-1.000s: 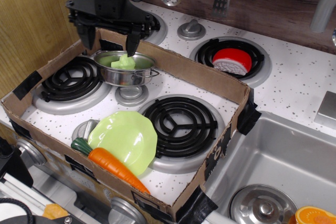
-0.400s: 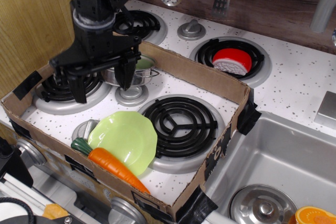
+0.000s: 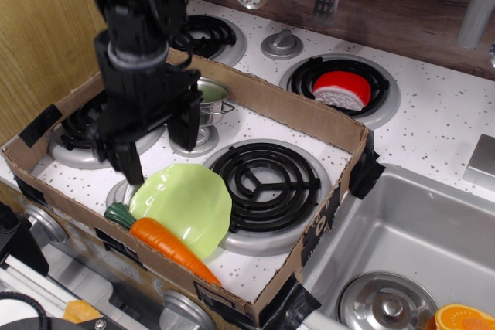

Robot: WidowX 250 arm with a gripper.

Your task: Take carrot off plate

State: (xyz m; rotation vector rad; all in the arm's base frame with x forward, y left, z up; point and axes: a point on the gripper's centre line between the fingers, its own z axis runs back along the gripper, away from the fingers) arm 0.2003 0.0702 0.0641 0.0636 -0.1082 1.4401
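Observation:
The orange carrot (image 3: pixel 168 247) with a dark green stem end lies across the near edge of the lime-green plate (image 3: pixel 188 203), its tip pointing right toward the box's front wall. The plate sits at the front of the cardboard box on the toy stove. My black gripper (image 3: pixel 158 158) hangs open and empty just above the plate's far left side, its left finger (image 3: pixel 128 166) near the plate's rim and its right finger (image 3: pixel 188 134) farther back. It is apart from the carrot.
A cardboard box wall (image 3: pixel 305 118) rings the stove's front burners. A steel pot (image 3: pixel 213 95) sits behind the gripper, mostly hidden. A black burner (image 3: pixel 264 178) lies right of the plate. A red and white item (image 3: pixel 341 88) sits on the far right burner. A sink (image 3: pixel 410 253) is at the right.
The gripper has moved from above the steel pot toward the front and down, now just above the plate's far left side. Carrot and plate have not moved.

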